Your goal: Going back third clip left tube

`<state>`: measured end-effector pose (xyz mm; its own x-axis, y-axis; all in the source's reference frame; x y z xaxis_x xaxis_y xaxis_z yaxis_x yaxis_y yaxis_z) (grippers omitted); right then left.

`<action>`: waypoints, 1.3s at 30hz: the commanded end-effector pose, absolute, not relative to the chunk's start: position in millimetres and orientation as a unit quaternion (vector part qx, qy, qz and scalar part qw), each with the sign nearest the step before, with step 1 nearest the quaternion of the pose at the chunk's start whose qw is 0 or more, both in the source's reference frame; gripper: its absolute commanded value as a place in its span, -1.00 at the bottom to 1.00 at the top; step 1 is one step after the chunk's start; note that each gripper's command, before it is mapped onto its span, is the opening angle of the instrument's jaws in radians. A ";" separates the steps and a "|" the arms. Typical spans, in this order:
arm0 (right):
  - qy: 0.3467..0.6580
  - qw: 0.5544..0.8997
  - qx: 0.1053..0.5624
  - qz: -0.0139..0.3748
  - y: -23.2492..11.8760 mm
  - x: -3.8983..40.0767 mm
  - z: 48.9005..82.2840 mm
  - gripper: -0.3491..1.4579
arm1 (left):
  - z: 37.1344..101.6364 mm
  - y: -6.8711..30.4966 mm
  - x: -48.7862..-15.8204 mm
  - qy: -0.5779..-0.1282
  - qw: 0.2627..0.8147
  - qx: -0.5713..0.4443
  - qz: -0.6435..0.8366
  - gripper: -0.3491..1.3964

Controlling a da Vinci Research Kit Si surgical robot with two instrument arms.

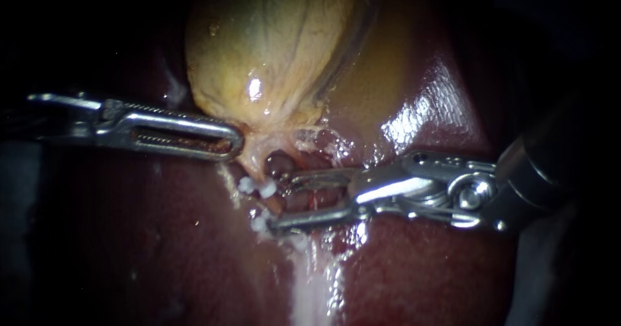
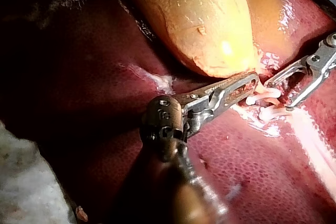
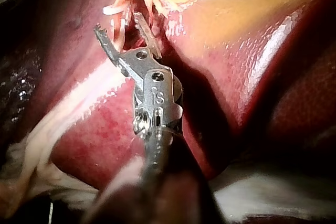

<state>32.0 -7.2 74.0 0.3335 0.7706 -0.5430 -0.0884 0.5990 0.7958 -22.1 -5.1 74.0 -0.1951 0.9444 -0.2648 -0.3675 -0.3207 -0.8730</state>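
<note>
The left instrument (image 1: 231, 142) is clamped on the neck of the gallbladder (image 1: 272, 54), holding it toward 9 o'clock. The tube (image 1: 275, 202), at the gallbladder's 6 o'clock, carries white clips (image 1: 248, 185) and lies between the tips of the right instrument (image 1: 279, 203), which gapes open. If that instrument backs off toward 3 o'clock, I'd worry a tip could hook a clip or tear the taut tube.

White cloth (image 3: 273, 195) along edges in wrist views; endoscope view's borders dark.
</note>
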 end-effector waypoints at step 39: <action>0.544 0.772 0.281 0.173 -3.5 21.6 69.5 -0.06 | 77.5 -5.0 -25.1 -0.334 0.474 -0.424 0.696 -1.00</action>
